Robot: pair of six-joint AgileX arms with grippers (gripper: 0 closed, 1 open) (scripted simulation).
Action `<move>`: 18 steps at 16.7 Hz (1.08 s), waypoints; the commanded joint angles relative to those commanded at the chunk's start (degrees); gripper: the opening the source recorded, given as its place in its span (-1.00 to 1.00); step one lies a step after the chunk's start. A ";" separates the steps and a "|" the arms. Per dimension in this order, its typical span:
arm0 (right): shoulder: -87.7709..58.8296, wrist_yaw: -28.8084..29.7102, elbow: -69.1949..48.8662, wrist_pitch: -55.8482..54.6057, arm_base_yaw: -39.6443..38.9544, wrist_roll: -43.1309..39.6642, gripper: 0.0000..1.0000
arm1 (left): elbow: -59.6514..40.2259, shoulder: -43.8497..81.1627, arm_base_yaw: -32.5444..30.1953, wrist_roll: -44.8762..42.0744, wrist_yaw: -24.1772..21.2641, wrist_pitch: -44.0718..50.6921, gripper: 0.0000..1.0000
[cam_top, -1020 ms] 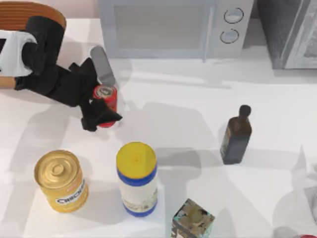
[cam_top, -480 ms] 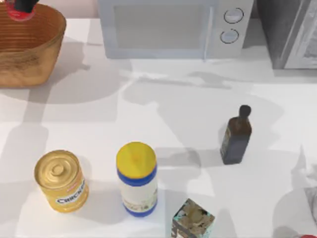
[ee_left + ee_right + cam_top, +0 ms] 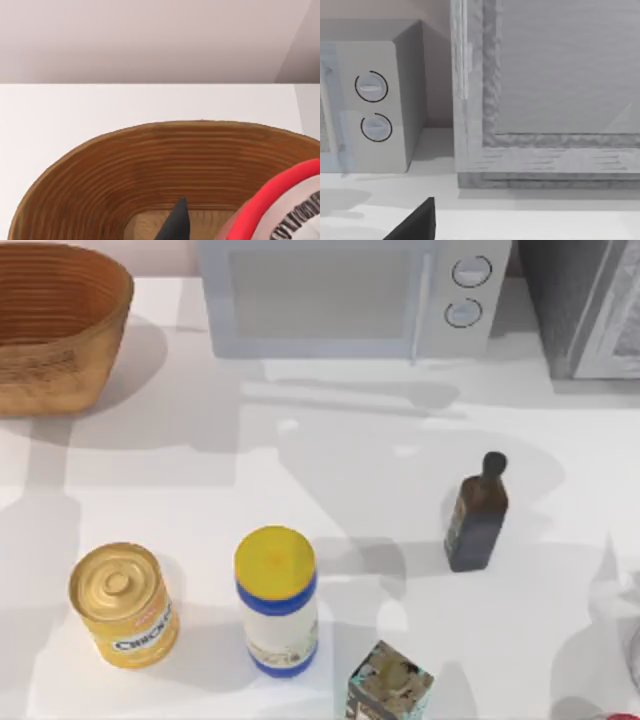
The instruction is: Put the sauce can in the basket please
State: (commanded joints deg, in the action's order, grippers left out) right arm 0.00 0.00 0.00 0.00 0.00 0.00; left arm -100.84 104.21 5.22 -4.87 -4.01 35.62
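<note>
Item, delivery step: small red cylindrical sauce can [image 3: 280,210] hung over the round orange-brown wicker basket [image 3: 150,165], the left hand's [image 3: 220,227] grip state untellable; release judged next.

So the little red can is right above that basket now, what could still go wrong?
The sauce can sits at the side of the left wrist view, near the basket wall rather than over its middle. Released there, it might clip the rim or land tilted. In the top view the basket stands at the table's far left corner, so a hard drop could perhaps nudge it toward the edge.
</note>
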 joint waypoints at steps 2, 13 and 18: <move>0.00 0.00 0.00 0.00 0.00 0.00 1.00 | 0.15 -0.18 -0.22 -0.21 -0.03 0.00 -1.00; 0.00 0.00 0.00 0.00 0.00 0.00 1.00 | 0.73 6.82 -0.37 0.09 0.17 -7.56 -1.00; 0.00 0.00 0.00 0.00 0.00 0.00 1.00 | 0.90 8.14 -0.40 0.20 0.19 -9.05 -1.00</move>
State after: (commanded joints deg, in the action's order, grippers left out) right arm 0.00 0.00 0.00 0.00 0.00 0.00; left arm -99.94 112.35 4.82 -4.66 -3.83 26.57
